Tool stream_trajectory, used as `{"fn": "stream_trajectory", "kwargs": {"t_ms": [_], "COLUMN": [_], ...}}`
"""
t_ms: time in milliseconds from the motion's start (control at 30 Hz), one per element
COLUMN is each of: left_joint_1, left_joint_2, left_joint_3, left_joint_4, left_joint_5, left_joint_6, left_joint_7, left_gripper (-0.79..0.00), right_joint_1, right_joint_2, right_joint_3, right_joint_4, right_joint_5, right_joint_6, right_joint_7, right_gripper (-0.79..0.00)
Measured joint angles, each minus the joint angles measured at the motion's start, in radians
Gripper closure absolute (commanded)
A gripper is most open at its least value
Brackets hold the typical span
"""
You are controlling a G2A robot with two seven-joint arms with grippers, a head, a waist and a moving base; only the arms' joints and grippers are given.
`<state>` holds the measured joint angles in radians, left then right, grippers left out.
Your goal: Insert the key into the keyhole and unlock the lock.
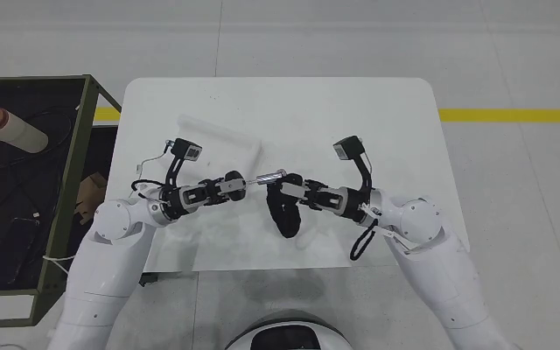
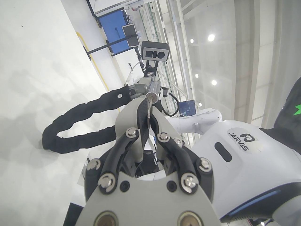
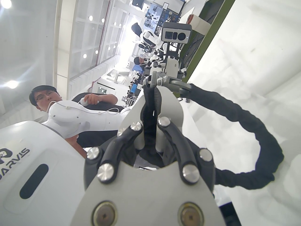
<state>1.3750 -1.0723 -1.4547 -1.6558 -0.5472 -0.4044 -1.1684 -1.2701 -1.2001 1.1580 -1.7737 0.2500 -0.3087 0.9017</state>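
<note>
Our left gripper (image 2: 148, 107) is pinched narrow on the key (image 2: 149, 116), gripping its head between the pads. The key's long axis follows the line between our two grippers, running crosswise over the white table (image 1: 350, 114). Its tip points away from our left wrist towards the right gripper (image 3: 151, 90) and meets the keyhole (image 2: 150, 98). We cannot tell how deep it sits. The right gripper is clamped on the lock (image 2: 154, 88), holding the silver cylinder level above the table with its keyhole face towards the key. The black-sleeved chain (image 3: 249, 118) hangs from the lock in a loop clear of the table.
</note>
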Motion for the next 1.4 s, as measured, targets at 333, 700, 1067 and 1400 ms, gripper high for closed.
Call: {"fn": "stream_trajectory", "kwargs": {"t_ms": [333, 700, 1067, 1400], "left_joint_1": [-0.002, 0.084, 0.122, 0.154], "left_joint_2": [-0.002, -0.004, -0.025, -0.05], "left_joint_3": [0.018, -0.01, -0.028, -0.034], "left_joint_4": [0.011, -0.146, -0.184, -0.209], "left_joint_5": [-0.057, 0.343, 0.752, 1.135], "left_joint_6": [0.044, -0.332, -0.541, -0.607], "left_joint_7": [-0.03, 0.167, 0.51, 0.821], "left_gripper": [0.0, 0.0, 0.0, 0.0], "right_joint_1": [0.011, -0.022, -0.018, -0.012], "right_joint_2": [-0.002, 0.003, 0.006, 0.007], "right_joint_3": [-0.006, 0.016, 0.015, 0.008], "right_joint_4": [0.016, -0.021, -0.023, -0.017], "right_joint_5": [0.063, 0.04, 0.048, 0.057], "right_joint_6": [0.033, 0.064, 0.07, 0.075], "right_joint_7": [0.025, -0.033, -0.044, -0.051], "right_gripper": [0.0, 0.0, 0.0, 0.0]}}
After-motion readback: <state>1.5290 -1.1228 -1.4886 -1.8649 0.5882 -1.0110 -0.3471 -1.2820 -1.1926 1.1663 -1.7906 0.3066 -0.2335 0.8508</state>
